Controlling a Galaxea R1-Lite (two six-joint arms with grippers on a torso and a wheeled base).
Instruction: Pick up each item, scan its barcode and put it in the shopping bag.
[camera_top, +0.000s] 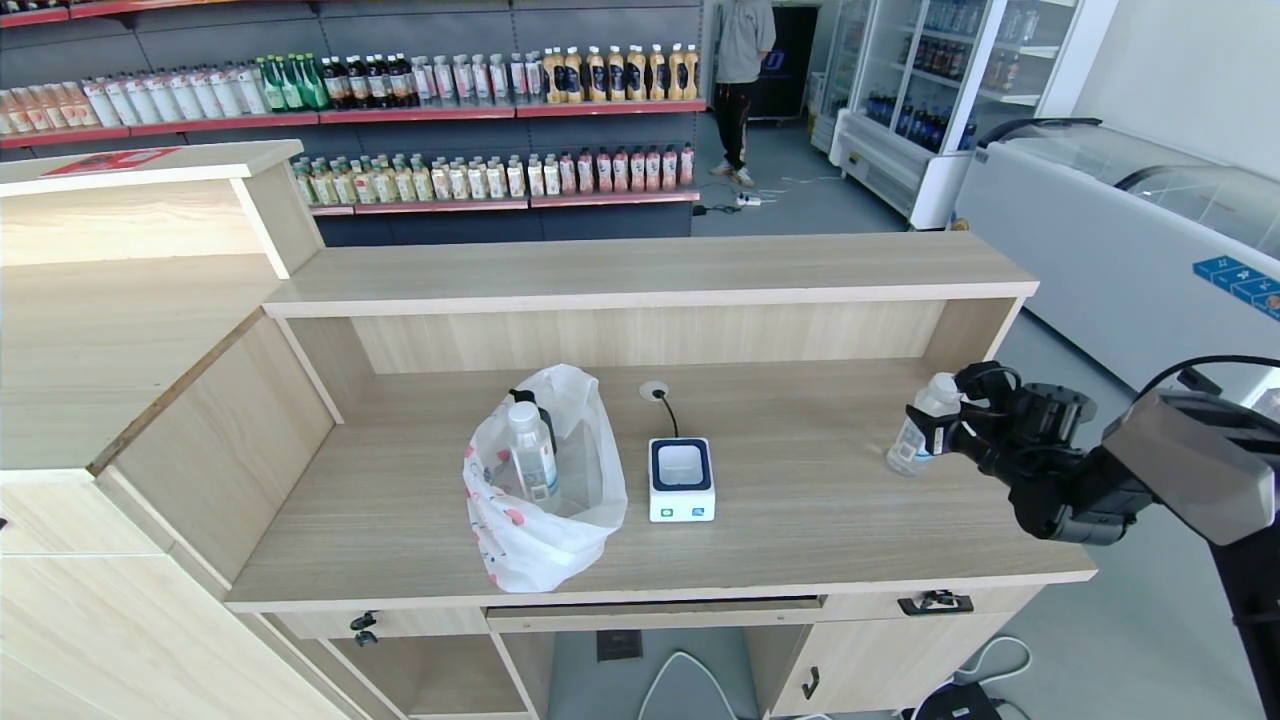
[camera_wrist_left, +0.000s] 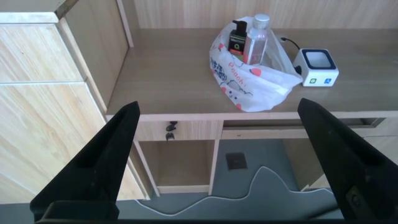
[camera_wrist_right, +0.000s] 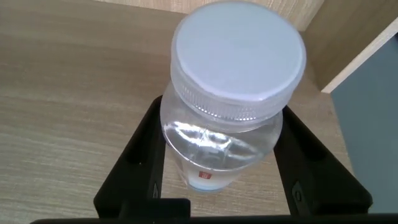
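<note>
Right gripper (camera_top: 938, 428) clamped on water bottle (camera_wrist_right: 239, 56) at counter's (camera_top: 800, 540) three o'clock, left gripper (camera_wrist_left: 217, 107) wide open, empty, black pump bottle inside shopping bag (camera_wrist_left: 249, 87).

A wide open lane of counter (camera_top: 800, 520) runs between the scanner (camera_top: 681, 478) and the held bottle (camera_top: 908, 448), which the right gripper (camera_top: 935, 420) clasps near the right end panel (camera_top: 985, 330). The shopping bag (camera_top: 540, 545) stands just left of the scanner, leaving little gap; its upward mouth is partly taken by a bagged bottle (camera_top: 530, 455) and a dark-capped item (camera_top: 524, 398). Left of the bag, open surface reaches the side wall (camera_top: 230, 450). The scanner's cable (camera_top: 668, 410) crosses the back, under the raised ledge (camera_top: 650, 272).
</note>
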